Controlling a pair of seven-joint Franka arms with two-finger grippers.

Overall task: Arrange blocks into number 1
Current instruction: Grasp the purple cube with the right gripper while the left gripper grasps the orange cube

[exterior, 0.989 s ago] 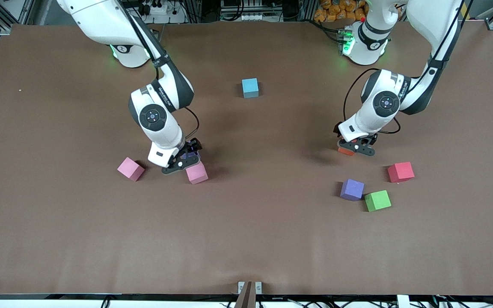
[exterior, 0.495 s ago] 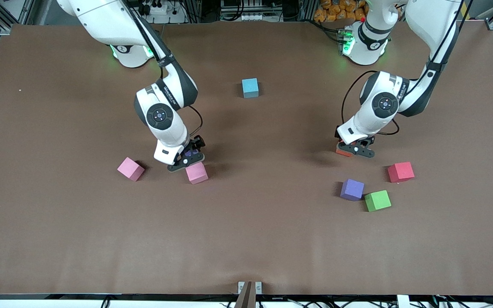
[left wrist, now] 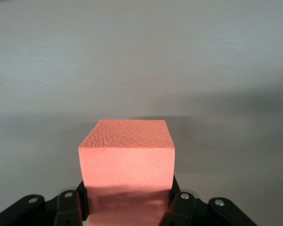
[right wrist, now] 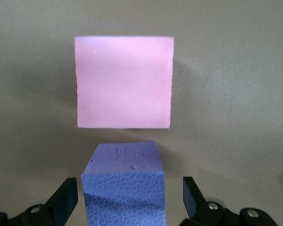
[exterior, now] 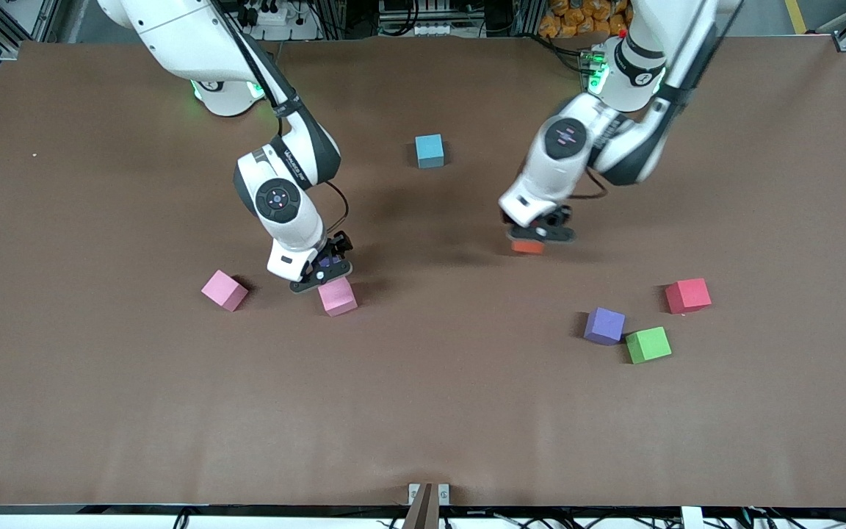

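Left end effector (exterior: 533, 236) clamps the small matte orange foam cube (left wrist: 126, 153) by opposite flat sides; light, squashy, so grip gently; right end effector (right wrist: 130, 195) gapes around a purple foam cube (right wrist: 124, 183).

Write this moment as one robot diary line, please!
left gripper: shut on orange block, airborne | right gripper: fingers open around purple block beside pink block

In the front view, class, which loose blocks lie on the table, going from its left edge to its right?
Pink block → second pink block → light blue block → purple block → green block → red block.
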